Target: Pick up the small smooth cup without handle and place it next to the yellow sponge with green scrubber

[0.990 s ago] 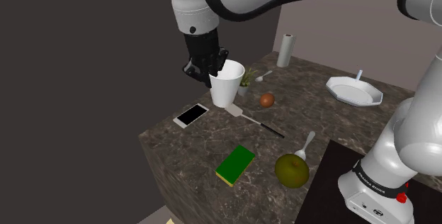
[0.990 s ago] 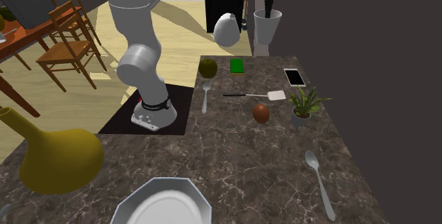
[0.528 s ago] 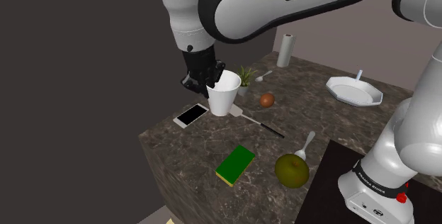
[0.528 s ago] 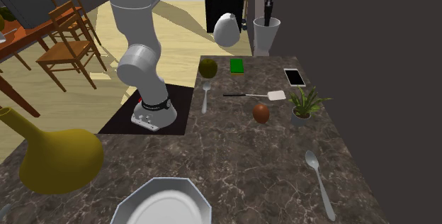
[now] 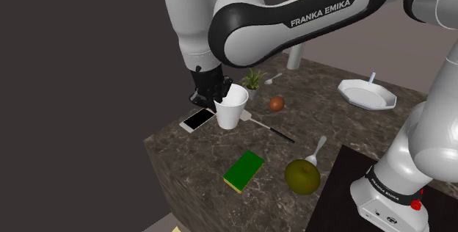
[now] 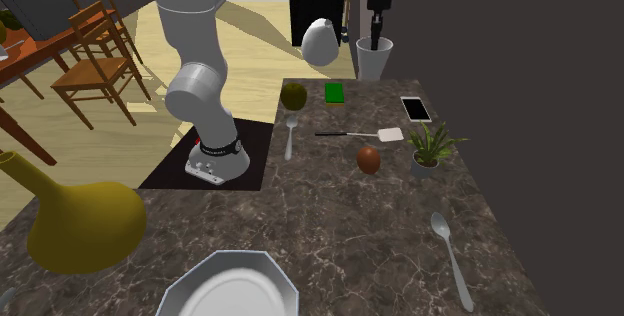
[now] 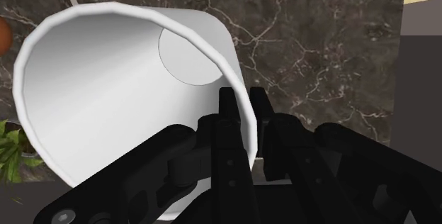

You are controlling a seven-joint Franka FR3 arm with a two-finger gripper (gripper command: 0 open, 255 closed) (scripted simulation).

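You see the gripper pinching the wall of the white cup above the counter, just beside the phone. The sponge lies near the counter's edge, with bare surface between them.

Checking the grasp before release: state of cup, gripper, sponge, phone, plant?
cup: upright, empty, wall clasped by gripper
gripper: shut on cup, one finger inside, one outside
sponge: lying flat, green face up
phone: lying flat, screen up
plant: upright in its pot
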